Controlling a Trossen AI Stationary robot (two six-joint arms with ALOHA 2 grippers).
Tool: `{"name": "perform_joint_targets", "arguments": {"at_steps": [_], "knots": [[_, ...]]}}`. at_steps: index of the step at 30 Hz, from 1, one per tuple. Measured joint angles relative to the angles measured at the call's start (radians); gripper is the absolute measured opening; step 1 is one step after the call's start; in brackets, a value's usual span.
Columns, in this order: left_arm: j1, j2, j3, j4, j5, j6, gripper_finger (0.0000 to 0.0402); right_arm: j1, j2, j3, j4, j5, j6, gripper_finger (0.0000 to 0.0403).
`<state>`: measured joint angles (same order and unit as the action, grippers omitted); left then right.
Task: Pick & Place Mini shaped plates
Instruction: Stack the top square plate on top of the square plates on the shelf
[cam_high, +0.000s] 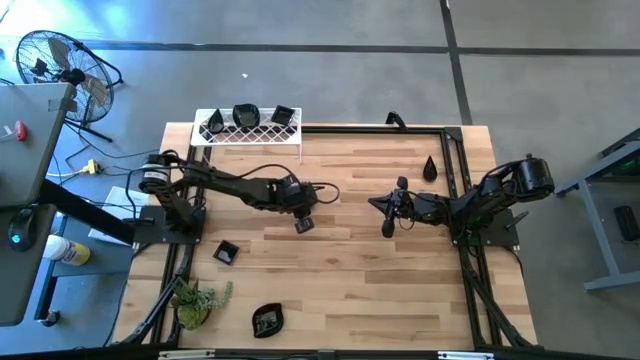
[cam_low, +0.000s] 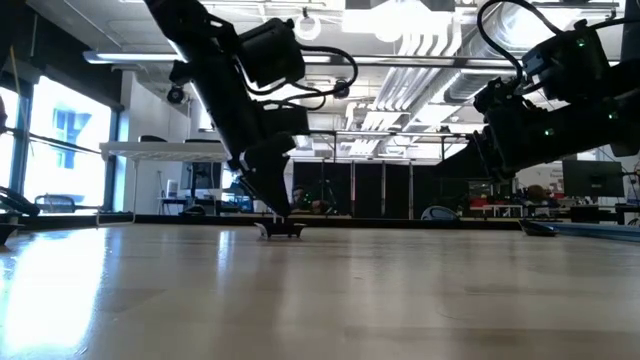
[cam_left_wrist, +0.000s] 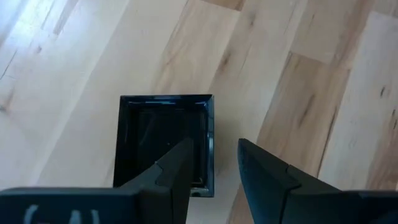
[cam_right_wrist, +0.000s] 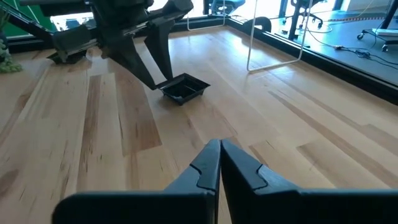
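On the wooden counter (cam_high: 350, 290), locate the left pincer (cam_high: 305, 222) near the middle: it reaches down over a square black mini plate (cam_high: 305, 224). In the left wrist view, note that one finger (cam_left_wrist: 177, 171) stands inside the square plate (cam_left_wrist: 165, 140) and the other outside it, with the near wall of the plate between them; the jaws stand spread, and you cannot tell whether they press that wall. In the low view, observe that the plate (cam_low: 281, 230) rests flat on the counter beneath this pincer (cam_low: 277, 212). The right wrist view shows the same plate (cam_right_wrist: 184, 89) with the left pincer (cam_right_wrist: 160, 78) at its edge. Find the right pincer (cam_high: 388, 227) to the right of the centre, well apart from the square plate; its fingers (cam_right_wrist: 202, 167) are clenched together on nothing. Check the remaining plates as follows: three black plates (cam_high: 246, 117) sit on the white lattice rack (cam_high: 250, 133) at the far edge of the counter; a second square plate (cam_high: 226, 252) lies near the left arm's base; a rounded leaf-like plate (cam_high: 267, 320) lies near the front edge; a teardrop plate (cam_high: 430, 168) lies near the right arm's base. A small green plant (cam_high: 198, 301) occupies the front left corner, near the rounded plate.
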<state>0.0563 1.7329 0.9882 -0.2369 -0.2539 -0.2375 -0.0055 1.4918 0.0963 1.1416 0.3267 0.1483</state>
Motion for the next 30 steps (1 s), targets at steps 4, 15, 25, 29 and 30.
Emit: {"name": "perform_joint_targets", "arguments": {"at_steps": [4,15,25,29,30], "knots": [[0.002,0.039,0.001,0.012,-0.018,0.000,0.0124,0.000,0.000,0.000,0.000,0.000,0.000,0.0003],[0.002,0.081,0.000,0.031,-0.030,-0.012,0.0083,0.000,0.000,0.000,0.000,0.000,0.000,0.0006],[0.002,0.070,0.049,0.001,0.011,0.007,0.0008,0.000,0.000,0.000,0.000,0.000,0.000,0.0006],[-0.007,0.070,0.141,-0.107,0.010,0.075,0.0006,0.000,0.000,0.000,0.000,0.000,0.000,0.0006],[-0.013,0.070,0.171,-0.139,0.006,0.098,0.0004,0.000,0.000,0.000,0.000,0.000,0.000,0.0004]]}}
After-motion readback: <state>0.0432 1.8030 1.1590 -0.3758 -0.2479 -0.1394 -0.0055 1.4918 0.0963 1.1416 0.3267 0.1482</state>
